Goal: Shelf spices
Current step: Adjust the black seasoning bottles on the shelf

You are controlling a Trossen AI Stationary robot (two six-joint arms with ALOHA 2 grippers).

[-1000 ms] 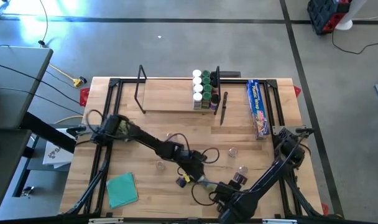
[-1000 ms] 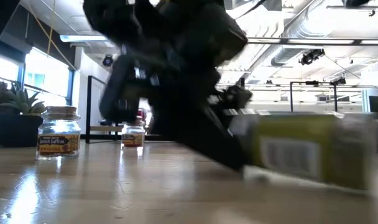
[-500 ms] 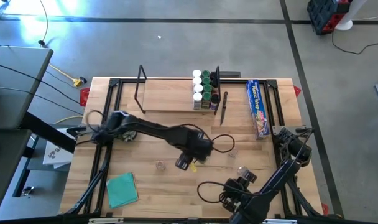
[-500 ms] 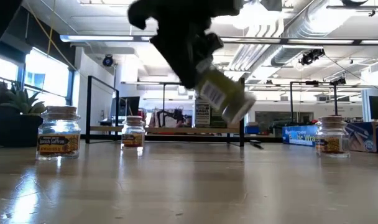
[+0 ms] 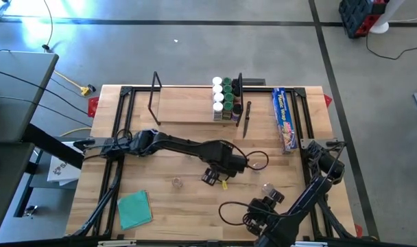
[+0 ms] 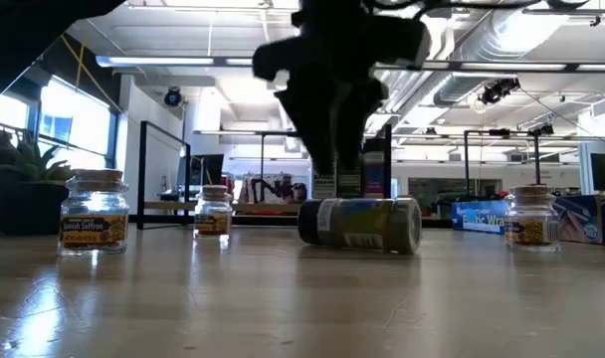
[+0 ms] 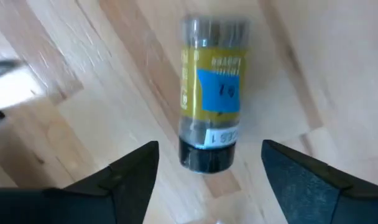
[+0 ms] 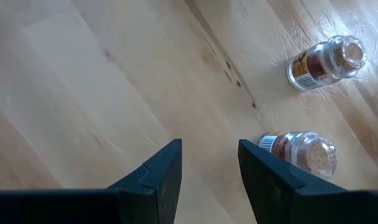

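My left claw (image 7: 207,180) hangs spread wide over the worktop (image 5: 160,206), gripping nothing. In the left wrist view the yellow-labelled jar (image 7: 212,93) lies on its side on the wood beyond my fingers (image 7: 124,177), clear of both, its dark lid toward me. In the low view the same jar (image 6: 360,223) lies flat at the centre of the frame, and my dark claw above it blocks the room behind. From above, the claw (image 5: 215,177) covers the jar almost wholly; the yellow sliver at its lower edge is a tag on my arm.

My right claw (image 8: 209,171) sits low in the high view, right of centre (image 5: 258,214), parted and empty. Beyond its fingers stand two clear jars (image 8: 326,59), one farther, one nearer (image 8: 301,151); I cannot read their labels.

In the low view a saffron jar (image 6: 94,213) stands at the left, a smaller-looking one (image 6: 214,211) farther back, and another (image 6: 528,215) at the right. From above these clear jars are hard to make out; I can find one (image 5: 176,182) left of my left claw.

A green cloth (image 5: 134,208) lies at the lower left of the high view.

Farther back, at the upper middle, is the shelf (image 5: 188,106), with white- and green-lidded spices (image 5: 224,98) packed at its right end against the wire frame. Just right of it lie a dark slim tool (image 5: 247,118) and the blue wrap box (image 5: 284,118).
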